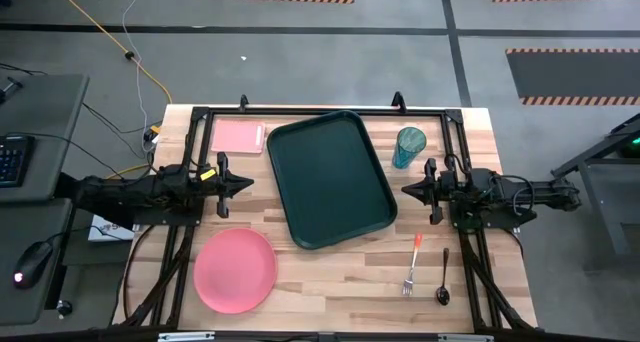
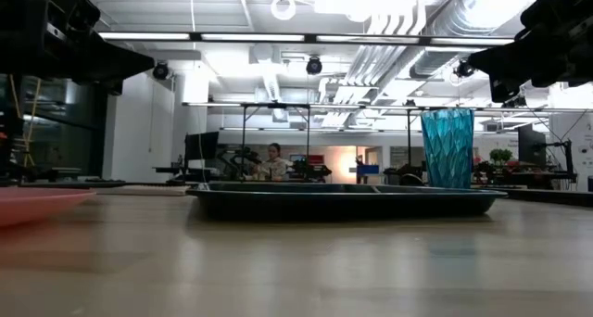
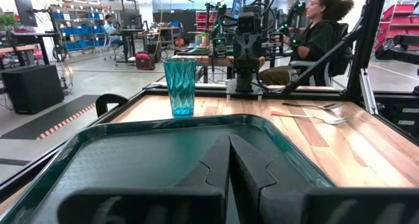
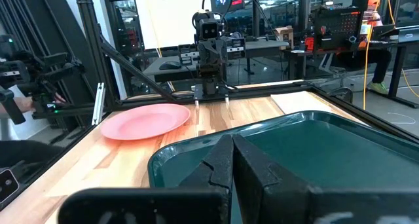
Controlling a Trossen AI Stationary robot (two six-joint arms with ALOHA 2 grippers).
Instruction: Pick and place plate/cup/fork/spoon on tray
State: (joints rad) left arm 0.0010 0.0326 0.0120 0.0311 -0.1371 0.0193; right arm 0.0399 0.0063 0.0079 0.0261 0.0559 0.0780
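The dark green tray (image 1: 331, 178) lies in the table's middle, empty. The round pink plate (image 1: 235, 269) lies near the front left, also in the right wrist view (image 4: 145, 121). The teal cup (image 1: 409, 147) stands upright right of the tray's far corner. The orange-handled fork (image 1: 412, 264) and the dark spoon (image 1: 444, 278) lie side by side at the front right. My left gripper (image 1: 250, 182) is shut and empty, left of the tray. My right gripper (image 1: 405, 189) is shut and empty, right of the tray.
A flat pink rectangle (image 1: 238, 137) lies at the far left of the table, beside the tray. A black frame (image 1: 320, 112) runs along the table's edges. People sit at desks in the room beyond (image 3: 321, 27).
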